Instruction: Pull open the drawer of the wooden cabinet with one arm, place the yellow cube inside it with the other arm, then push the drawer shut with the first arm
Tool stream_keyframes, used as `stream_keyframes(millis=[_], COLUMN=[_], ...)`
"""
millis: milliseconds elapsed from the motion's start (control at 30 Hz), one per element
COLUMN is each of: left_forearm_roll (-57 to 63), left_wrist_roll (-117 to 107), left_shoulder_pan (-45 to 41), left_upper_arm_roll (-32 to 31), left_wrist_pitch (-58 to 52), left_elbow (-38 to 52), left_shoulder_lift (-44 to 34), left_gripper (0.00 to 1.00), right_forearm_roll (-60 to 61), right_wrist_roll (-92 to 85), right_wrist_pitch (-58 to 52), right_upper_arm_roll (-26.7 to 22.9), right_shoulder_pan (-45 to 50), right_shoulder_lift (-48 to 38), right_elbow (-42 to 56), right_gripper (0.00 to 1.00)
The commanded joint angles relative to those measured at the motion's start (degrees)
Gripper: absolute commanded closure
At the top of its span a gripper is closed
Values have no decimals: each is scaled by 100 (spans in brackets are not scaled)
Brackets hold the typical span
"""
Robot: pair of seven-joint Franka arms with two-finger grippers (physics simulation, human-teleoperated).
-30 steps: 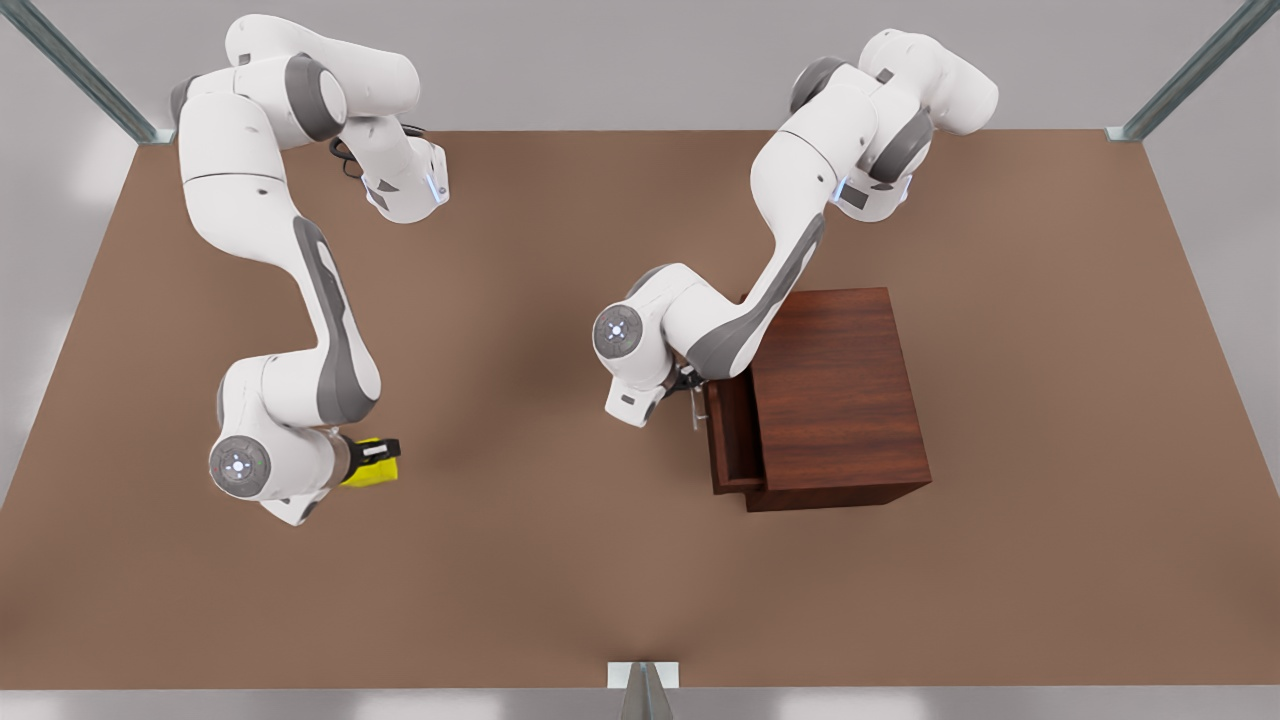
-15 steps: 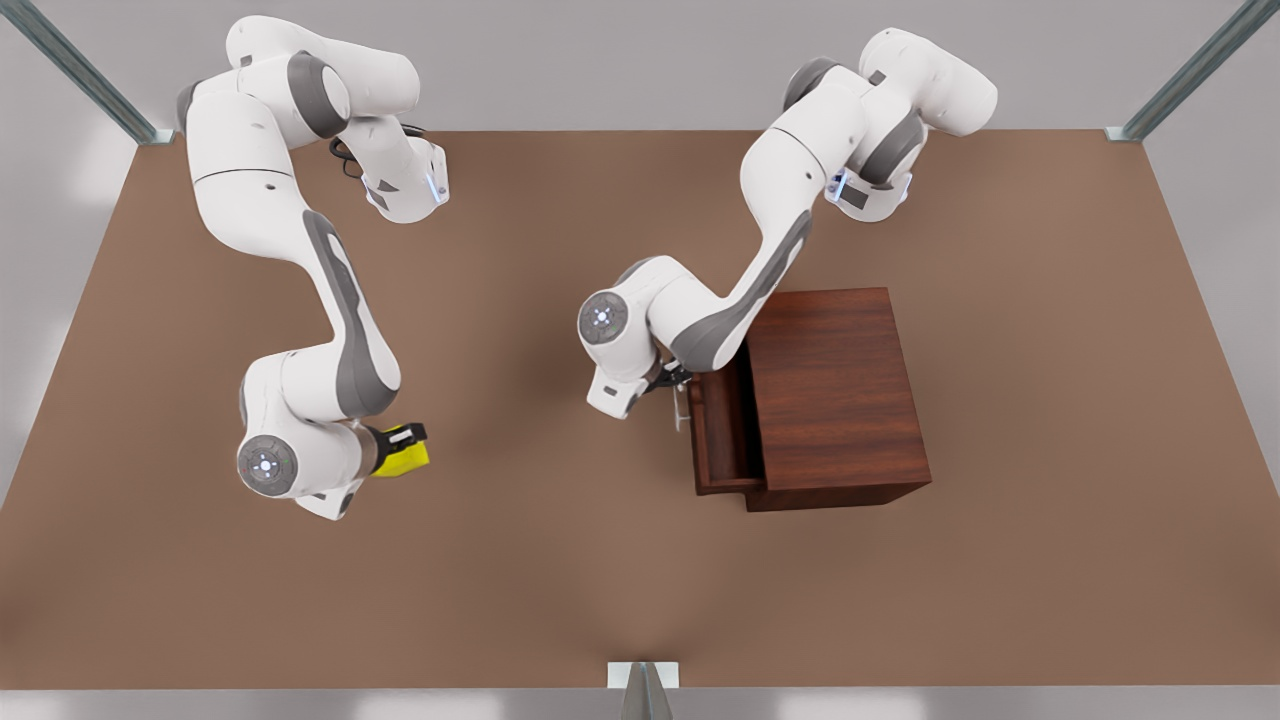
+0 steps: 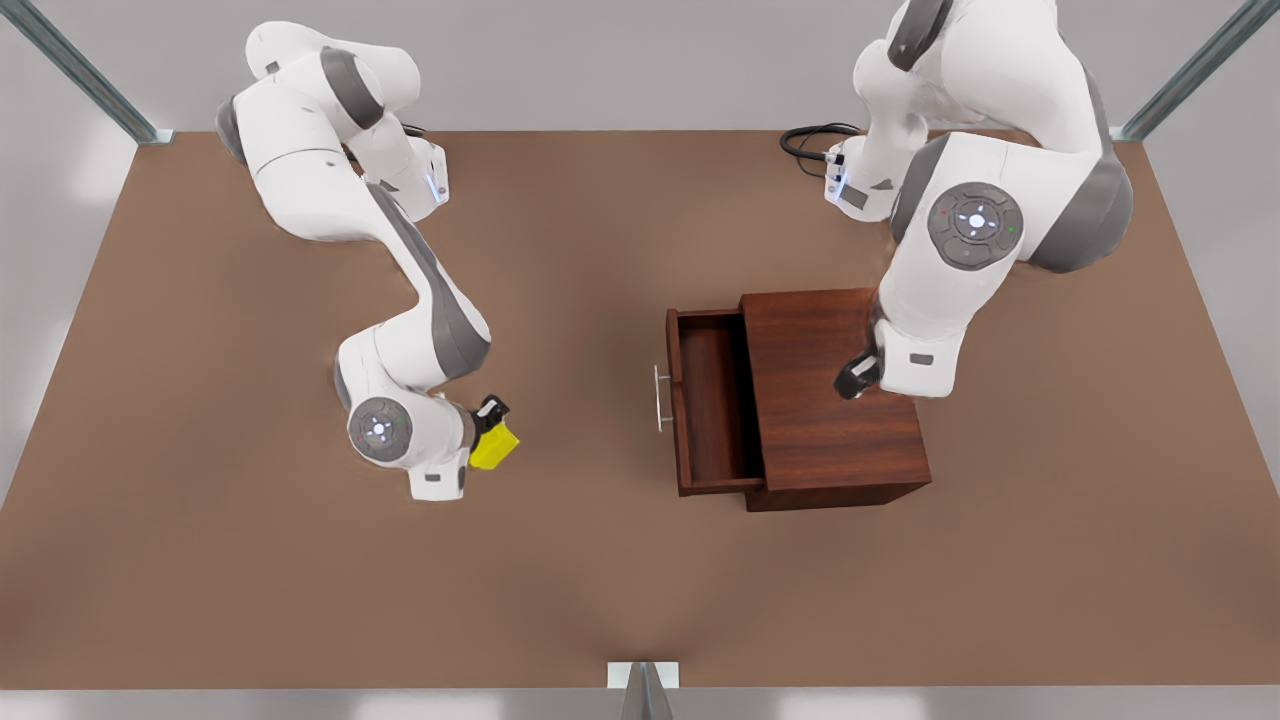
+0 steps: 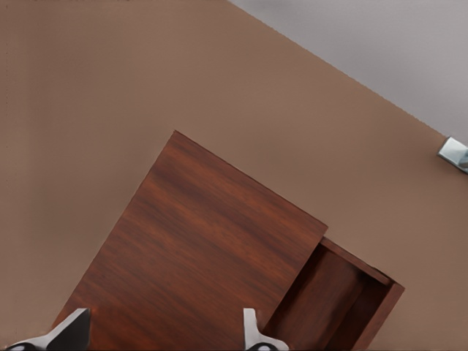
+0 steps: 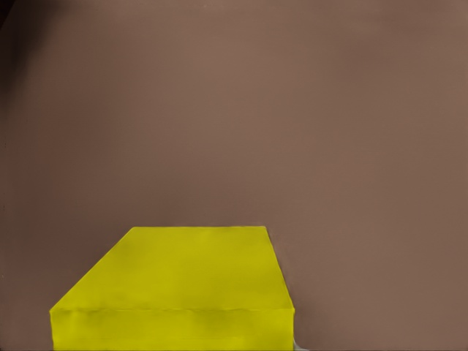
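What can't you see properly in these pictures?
- Yellow cube: in the front view the right gripper and its wrist cover part of it; in the right wrist view the picture's edge cuts it off.
- Drawer: its back part lies hidden under the wooden cabinet top.
- Left gripper: the left wrist view's edge cuts it off.

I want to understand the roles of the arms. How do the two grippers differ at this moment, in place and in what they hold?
The right gripper is shut on the yellow cube, over the bare table at the front view's left of the drawer. The left gripper is open and holds nothing, above the top of the wooden cabinet. The drawer's handle is free. Both point downward.
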Motion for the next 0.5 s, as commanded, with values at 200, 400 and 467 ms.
stream_keyframes(millis=[200,400,467], left_forearm_roll=[-438,-429,-420], left_wrist_roll=[4411,4403,4403], left_shoulder_pan=[491,509,570], left_upper_arm_roll=[7,-19,-10], left_wrist_pitch=[-601,-671,-750], left_elbow=[-1158,-1167,-1175], left_shoulder_lift=[-685,-685,-694], left_gripper=[0,0,0], right_forearm_roll=[-128,-120,-111], right_wrist_roll=[-943,-1197,-1206], right_wrist_pitch=[1910,2780,2824], right_upper_arm_roll=[-14,-23,-23], right_shoulder_pan=[1832,2342,2421], right_shoulder_lift=[317,343,422], right_elbow=[811,811,794], right_gripper=[59,59,59])
